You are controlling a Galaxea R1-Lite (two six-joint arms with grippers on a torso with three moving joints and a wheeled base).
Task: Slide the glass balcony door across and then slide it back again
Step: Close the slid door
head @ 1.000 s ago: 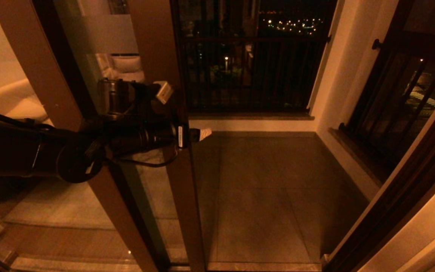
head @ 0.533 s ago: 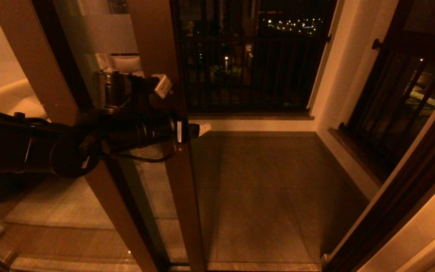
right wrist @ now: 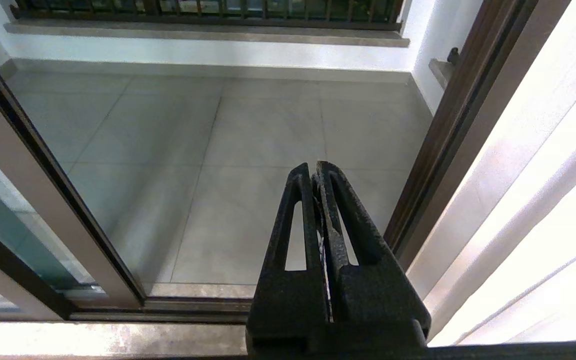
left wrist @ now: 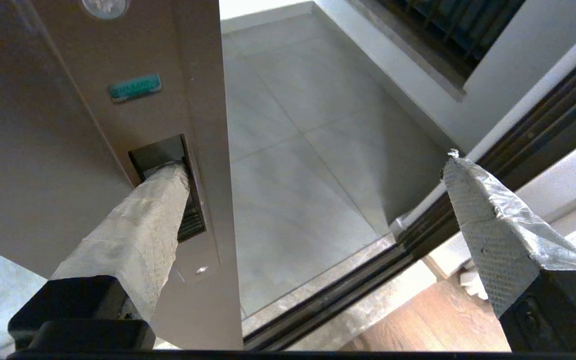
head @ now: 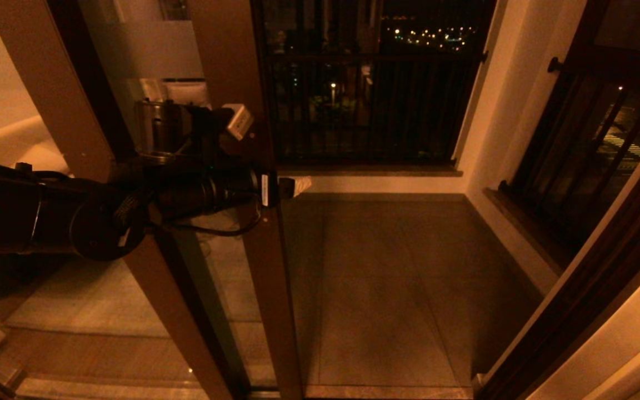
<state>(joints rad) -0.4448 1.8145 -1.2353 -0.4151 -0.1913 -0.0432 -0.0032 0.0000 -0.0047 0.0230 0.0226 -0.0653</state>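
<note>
The glass balcony door (head: 148, 50) has a dark brown frame and a frosted band, and stands at the left of the opening. Its leading stile (head: 267, 266) runs down the middle of the head view. My left gripper (head: 269, 153) is open wide at that stile. In the left wrist view, one taped finger (left wrist: 158, 210) of the left gripper (left wrist: 313, 166) is tucked into the recessed pull (left wrist: 160, 150) in the door (left wrist: 83, 115). The other finger (left wrist: 478, 215) hangs free over the opening. My right gripper (right wrist: 313, 170) is shut on nothing, low before the threshold, and out of the head view.
Beyond the opening lie the tiled balcony floor (head: 398, 289) and the black-barred railing (head: 370, 111). The dark door jamb (head: 592, 278) bounds the opening on the right. The floor track (left wrist: 348, 300) crosses the threshold. Another brown frame member (head: 48, 100) stands at far left.
My left arm has crept a little upward and leftward along the stile, with its finger still in the pull. The door edge has barely shifted.
</note>
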